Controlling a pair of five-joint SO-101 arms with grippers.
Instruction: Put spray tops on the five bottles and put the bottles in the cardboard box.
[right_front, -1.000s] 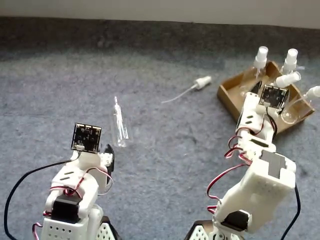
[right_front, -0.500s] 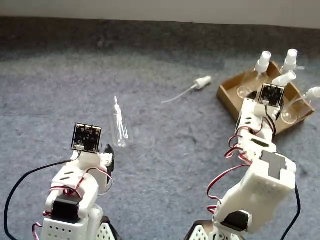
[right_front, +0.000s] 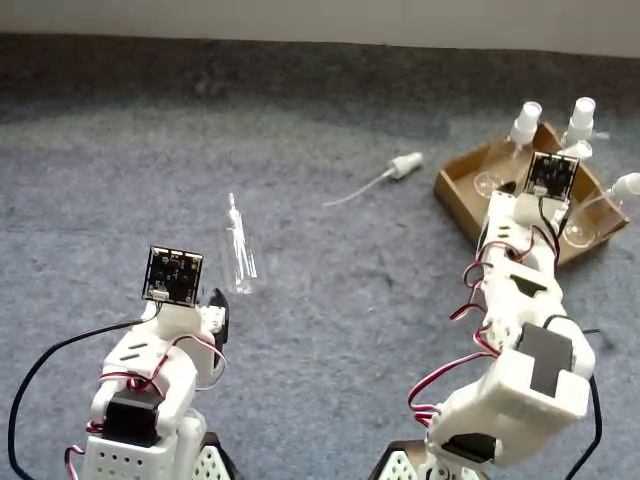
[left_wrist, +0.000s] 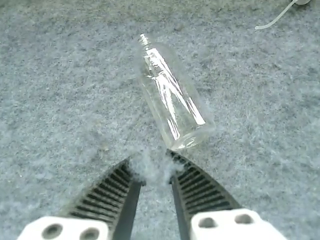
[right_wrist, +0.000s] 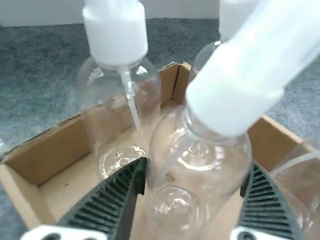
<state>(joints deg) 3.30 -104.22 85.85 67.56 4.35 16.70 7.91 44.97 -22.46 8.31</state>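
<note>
Right wrist view: right gripper (right_wrist: 195, 169) open around tilted bottle (right_wrist: 200, 145), frame centre, over box (right_wrist: 50, 147); should grip it and set it upright before letting go. Left gripper (left_wrist: 150, 161) fingers apart, empty

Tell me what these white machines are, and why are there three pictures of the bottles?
They are two robot arms sitting side by side. One picture looks down from above. The other two come from small cameras on each arm's wrist, looking out past its pincers. The right gripper is open around a capped bottle, tilted, over the cardboard box, where other capped bottles stand. The left gripper is open, just short of an uncapped bottle lying on the grey carpet. A loose spray top with its thin tube lies on the carpet too.
</note>
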